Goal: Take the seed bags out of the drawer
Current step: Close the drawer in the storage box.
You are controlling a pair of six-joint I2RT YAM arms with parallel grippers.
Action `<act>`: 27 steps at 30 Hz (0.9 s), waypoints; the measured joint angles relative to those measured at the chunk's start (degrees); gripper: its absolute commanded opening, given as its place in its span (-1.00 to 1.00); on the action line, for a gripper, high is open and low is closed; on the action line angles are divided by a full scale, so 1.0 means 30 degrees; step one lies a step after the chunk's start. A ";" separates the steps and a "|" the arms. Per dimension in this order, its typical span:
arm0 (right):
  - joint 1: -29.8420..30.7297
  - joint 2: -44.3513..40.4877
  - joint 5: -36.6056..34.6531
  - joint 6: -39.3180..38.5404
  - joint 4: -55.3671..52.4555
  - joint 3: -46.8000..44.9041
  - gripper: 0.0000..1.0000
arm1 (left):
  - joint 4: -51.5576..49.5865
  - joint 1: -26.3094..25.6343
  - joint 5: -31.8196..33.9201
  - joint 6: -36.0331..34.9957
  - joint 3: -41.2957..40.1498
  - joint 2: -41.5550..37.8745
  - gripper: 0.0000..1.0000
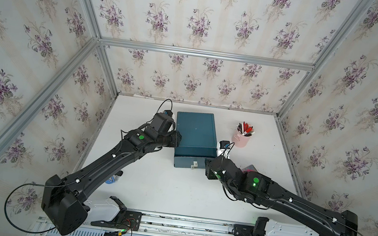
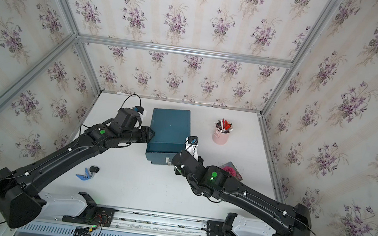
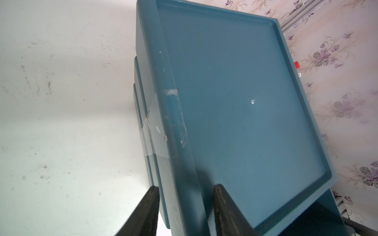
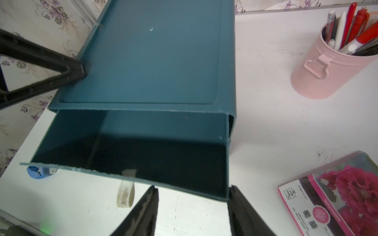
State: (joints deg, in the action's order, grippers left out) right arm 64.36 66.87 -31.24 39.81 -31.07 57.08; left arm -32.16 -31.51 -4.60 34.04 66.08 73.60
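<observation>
Left gripper (image 3: 186, 187) is closing on the side rim of the teal plastic drawer cabinet (image 3: 245, 102). The right gripper (image 4: 193, 187) is held apart at the pulled-out drawer (image 4: 71, 132). One glossy pink-bloom seed bag (image 4: 337, 196) is laid on the white table (image 4: 266, 102) beside it.

Bare table (image 1: 172, 191) before the open drawer (image 4: 67, 134) gives passage; pen cup (image 1: 241, 138) and seed bag (image 4: 337, 196) flank right.

On my feed, a pink metal cup (image 1: 241, 141) packed with red and white pens (image 1: 246, 129) stands upright toward the back right of the white bench (image 1: 160, 187). Near the front left, a blue plastic piece (image 2: 83, 176) lies just beside a black key fob (image 2: 94, 168). Violet-print wallpaper (image 1: 196, 24) lines the walls inside an aluminium frame (image 1: 204, 53).
</observation>
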 measured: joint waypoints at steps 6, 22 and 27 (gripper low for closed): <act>-0.0787 0.0991 -0.0539 -0.1246 0.1982 -0.0204 0.12 | -0.0124 0.0029 0.0015 -0.0386 0.0073 -0.0058 -0.11; -0.0991 0.1362 -0.1078 -0.1297 0.3708 -0.0226 0.79 | 0.0153 0.0044 -0.0015 -0.0721 -0.0058 -0.0007 -0.11; -0.0911 0.0248 -0.0554 -0.0408 0.3446 -0.1494 0.59 | 0.0051 0.0146 -0.0066 -0.0831 0.0015 -0.0066 -0.02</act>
State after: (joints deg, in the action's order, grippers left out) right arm 61.63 67.61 -32.91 38.59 -20.73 52.60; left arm -32.01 -31.07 -4.80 31.55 66.13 73.41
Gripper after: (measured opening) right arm 0.832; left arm 0.479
